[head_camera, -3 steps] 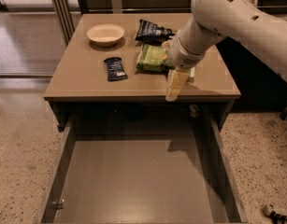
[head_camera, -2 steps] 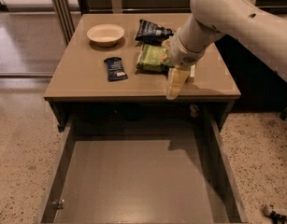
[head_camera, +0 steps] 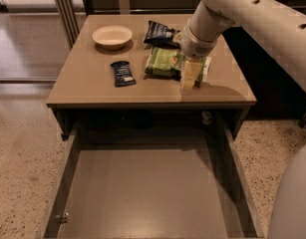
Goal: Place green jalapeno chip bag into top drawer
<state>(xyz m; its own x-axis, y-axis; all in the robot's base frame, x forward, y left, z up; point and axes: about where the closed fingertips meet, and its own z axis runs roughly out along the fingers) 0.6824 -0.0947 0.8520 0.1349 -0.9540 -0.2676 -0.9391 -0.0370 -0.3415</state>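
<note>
The green jalapeno chip bag (head_camera: 165, 62) lies flat on the table top, right of centre, its right end hidden behind my gripper. My gripper (head_camera: 189, 79) hangs from the white arm, pointing down over the bag's right edge near the table's front. The top drawer (head_camera: 142, 193) is pulled fully out below the table's front edge, and nothing lies on its flat grey-brown bottom.
A dark navy chip bag (head_camera: 160, 33) lies behind the green bag. A small dark blue bar packet (head_camera: 122, 72) lies left of it. A white bowl (head_camera: 112, 36) stands at the back left of the table (head_camera: 82, 83). My white arm crosses the upper right.
The gripper has shifted slightly back over the green bag's right end. Nothing else has moved.
</note>
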